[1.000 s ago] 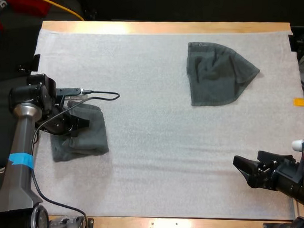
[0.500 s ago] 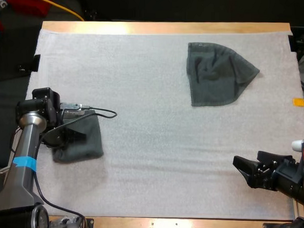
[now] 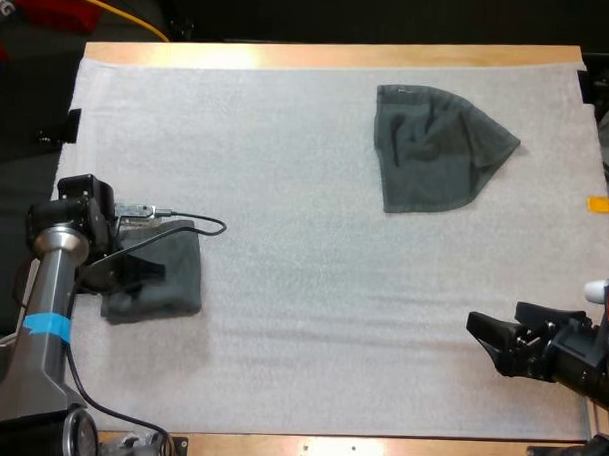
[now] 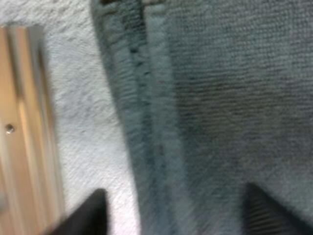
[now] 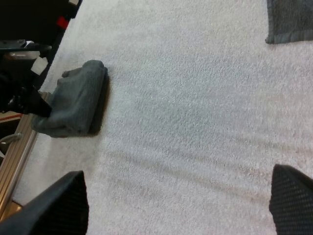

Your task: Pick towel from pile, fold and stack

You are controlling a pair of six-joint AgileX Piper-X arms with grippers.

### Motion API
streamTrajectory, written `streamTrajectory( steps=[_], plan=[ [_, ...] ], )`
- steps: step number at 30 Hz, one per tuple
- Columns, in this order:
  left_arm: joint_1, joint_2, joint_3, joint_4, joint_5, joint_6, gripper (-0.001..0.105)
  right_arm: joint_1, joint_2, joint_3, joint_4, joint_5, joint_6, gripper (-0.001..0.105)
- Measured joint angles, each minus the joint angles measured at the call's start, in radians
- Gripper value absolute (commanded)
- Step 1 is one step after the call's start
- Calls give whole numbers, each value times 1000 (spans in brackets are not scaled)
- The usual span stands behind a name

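A folded dark grey-green towel [image 3: 173,278] lies at the mat's left edge. My left gripper [image 3: 143,272] is low over its left side. In the left wrist view its fingers [image 4: 85,215] stand apart over the towel's layered hem [image 4: 146,98], so my left gripper [image 4: 173,215] is open. A crumpled towel [image 3: 437,148] lies at the far right of the mat. My right gripper [image 3: 481,339] hovers open over bare mat near the front right, far from both towels. The right wrist view shows the folded towel [image 5: 78,103] with my left gripper [image 5: 29,103] at its far end.
The white mat [image 3: 304,238] covers most of the table. The wooden table edge [image 4: 24,127] runs close beside the folded towel. A corner of the crumpled towel [image 5: 288,22] shows far off in the right wrist view.
My left arm has dragged the folded towel a little toward the mat's left edge, and its fingers have parted. The right arm has stayed still.
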Motion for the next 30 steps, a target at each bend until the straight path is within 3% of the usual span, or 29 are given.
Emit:
streamTrajectory(
  steps=[4,6,11,15,25,30],
  plan=[
    [0,-3,-69,66,-21,0,67,0,0,0,0,0,0,74],
    [0,-15,-104,102,8,-2,68,0,0,0,0,0,0,74],
    [0,-51,-129,164,205,-22,68,0,0,0,0,0,0,74],
    [0,-51,-122,139,327,-50,68,0,0,0,0,0,0,74],
    [0,17,-2,29,345,-64,68,0,0,0,0,0,0,74],
    [0,91,18,10,342,-64,68,0,0,0,0,0,0,74]
  ],
)
